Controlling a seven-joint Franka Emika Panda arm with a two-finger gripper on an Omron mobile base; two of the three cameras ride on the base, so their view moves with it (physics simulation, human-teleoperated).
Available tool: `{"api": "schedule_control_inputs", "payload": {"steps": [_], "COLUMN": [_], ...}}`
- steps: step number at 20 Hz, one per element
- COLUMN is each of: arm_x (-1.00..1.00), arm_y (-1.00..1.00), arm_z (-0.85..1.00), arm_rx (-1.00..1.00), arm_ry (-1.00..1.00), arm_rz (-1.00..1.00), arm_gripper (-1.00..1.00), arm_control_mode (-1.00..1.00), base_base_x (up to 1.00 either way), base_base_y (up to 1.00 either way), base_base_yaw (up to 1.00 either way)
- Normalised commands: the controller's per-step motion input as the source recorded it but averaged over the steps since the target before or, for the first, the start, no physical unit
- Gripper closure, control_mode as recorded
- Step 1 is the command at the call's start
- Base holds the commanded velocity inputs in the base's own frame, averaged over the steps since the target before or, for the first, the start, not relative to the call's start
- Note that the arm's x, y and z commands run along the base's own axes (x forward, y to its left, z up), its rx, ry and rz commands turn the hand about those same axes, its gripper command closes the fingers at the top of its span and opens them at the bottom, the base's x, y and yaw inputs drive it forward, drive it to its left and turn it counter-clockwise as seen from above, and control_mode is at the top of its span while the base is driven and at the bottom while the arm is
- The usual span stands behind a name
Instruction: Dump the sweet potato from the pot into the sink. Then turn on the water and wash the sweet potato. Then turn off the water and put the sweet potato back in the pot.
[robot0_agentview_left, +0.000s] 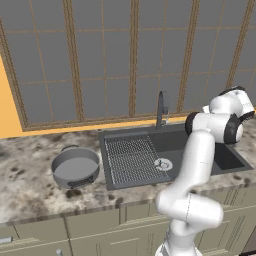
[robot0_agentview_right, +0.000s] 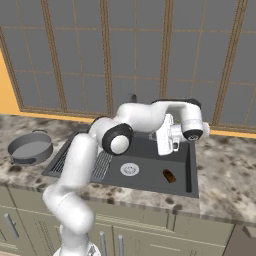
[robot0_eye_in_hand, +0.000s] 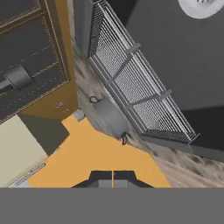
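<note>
The sweet potato (robot0_agentview_right: 169, 175), small and brown, lies on the floor of the sink (robot0_agentview_right: 150, 172) to the right of the round silver drain (robot0_agentview_right: 129, 169). On the counter to the sink's left sits the grey pot (robot0_agentview_left: 75, 167), with nothing in it; it also appears far off as the pot (robot0_eye_in_hand: 109, 117) past the ribbed grid (robot0_eye_in_hand: 140, 87). My gripper (robot0_eye_in_hand: 113, 178) is shut with nothing between its fingertips. It faces along the grid toward the pot. The white hand (robot0_agentview_right: 167, 136) hangs above the back of the basin. No water runs from the faucet (robot0_agentview_left: 161, 110).
A tall grid-paned window (robot0_agentview_left: 130, 55) runs behind the counter above an orange sill. The speckled stone counter (robot0_agentview_left: 30, 185) stretches on both sides of the sink. My own forearm (robot0_agentview_right: 145, 116) crosses in front of the faucet in the right base view.
</note>
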Motion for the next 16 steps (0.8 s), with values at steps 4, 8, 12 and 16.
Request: {"api": "schedule_control_inputs", "payload": {"steps": [4, 8, 12, 16], "arm_x": [-0.75, -0.29, -0.03, 0.0], "arm_y": [0.08, 0.0, 0.0, 0.0], "arm_z": [0.02, 0.05, 0.0, -0.02], "arm_rx": [-0.23, -0.18, -0.23, -0.31], "arm_ry": [-0.2, -0.3, -0.36, -0.22], "arm_rz": [0.0, 0.0, 0.0, 0.0], "arm_gripper": [-1.0, -1.0, -1.0, -1.0], "arm_control_mode": [-1.0, -1.0, -1.0, -1.0], "base_base_x": [0.0, 0.0, 0.0, 0.0], "base_base_y": [0.0, 0.0, 0.0, 0.0], "base_base_yaw": [0.0, 0.0, 0.0, 0.0]}}
